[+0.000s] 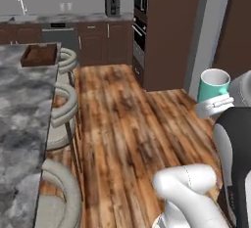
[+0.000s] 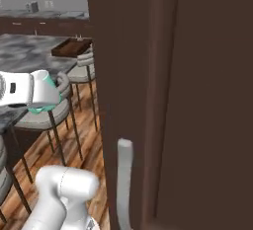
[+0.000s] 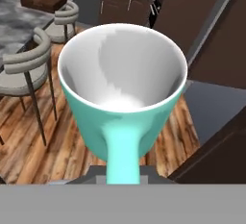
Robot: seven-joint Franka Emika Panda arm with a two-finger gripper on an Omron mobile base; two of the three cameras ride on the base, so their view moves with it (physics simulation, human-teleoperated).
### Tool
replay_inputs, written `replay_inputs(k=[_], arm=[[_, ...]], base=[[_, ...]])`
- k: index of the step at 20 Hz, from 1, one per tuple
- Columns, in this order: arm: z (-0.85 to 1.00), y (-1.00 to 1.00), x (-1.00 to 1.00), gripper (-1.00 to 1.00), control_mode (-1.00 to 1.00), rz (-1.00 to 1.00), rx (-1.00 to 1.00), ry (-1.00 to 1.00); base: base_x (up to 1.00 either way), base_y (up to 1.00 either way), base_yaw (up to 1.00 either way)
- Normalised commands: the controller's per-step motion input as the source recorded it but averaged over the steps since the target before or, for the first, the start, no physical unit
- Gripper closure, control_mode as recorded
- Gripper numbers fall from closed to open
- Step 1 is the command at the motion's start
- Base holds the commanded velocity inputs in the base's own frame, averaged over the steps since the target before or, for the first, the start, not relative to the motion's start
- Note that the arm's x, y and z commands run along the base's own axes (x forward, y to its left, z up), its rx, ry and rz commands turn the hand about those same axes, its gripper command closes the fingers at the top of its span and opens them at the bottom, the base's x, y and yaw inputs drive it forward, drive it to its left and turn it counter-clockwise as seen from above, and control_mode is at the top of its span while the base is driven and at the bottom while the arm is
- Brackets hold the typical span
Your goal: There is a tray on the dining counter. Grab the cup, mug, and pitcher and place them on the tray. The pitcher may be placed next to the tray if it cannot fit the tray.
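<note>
The teal mug (image 3: 122, 107) is grasped by the hand (image 1: 218, 103), whose fingers are clenched on the mug's handle; in the hand view the handle runs down to the bottom of the picture and the white inside of the mug faces the camera, with nothing seen in it. In the left base view the mug is carried upright above the wooden floor (image 1: 127, 124), well apart from the tray (image 1: 39, 55), with only its upper part showing over the white wrist. In the right base view a strip of teal (image 2: 49, 92) is seen at the end of the white hand, beside a grey stool (image 2: 44, 113).

The tray lies on the marbled surface (image 1: 22, 119) of the dining counter, near its far end and close to the edge that faces the stools. No items can be made out inside the tray. A row of grey stools is lined up along the counter edge nearest the tray. A dark wooden cabinet panel (image 2: 188, 100) with a pale handle stands close on the side away from the tray.
</note>
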Motion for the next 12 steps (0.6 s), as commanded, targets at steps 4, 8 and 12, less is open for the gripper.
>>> replay_inputs(k=[4, 8, 12], arm=[[0.00, 0.00, 0.00, 1.00, 1.00, 0.00, 0.00, 0.00], [0.00, 0.00, 0.00, 1.00, 1.00, 0.00, 0.00, 0.00], [0.00, 0.00, 0.00, 1.00, 1.00, 0.00, 0.00, 0.00]], base=[[0.99, -0.26, -0.14], [0.93, 0.07, -0.12], [0.99, 0.52, -0.20]])
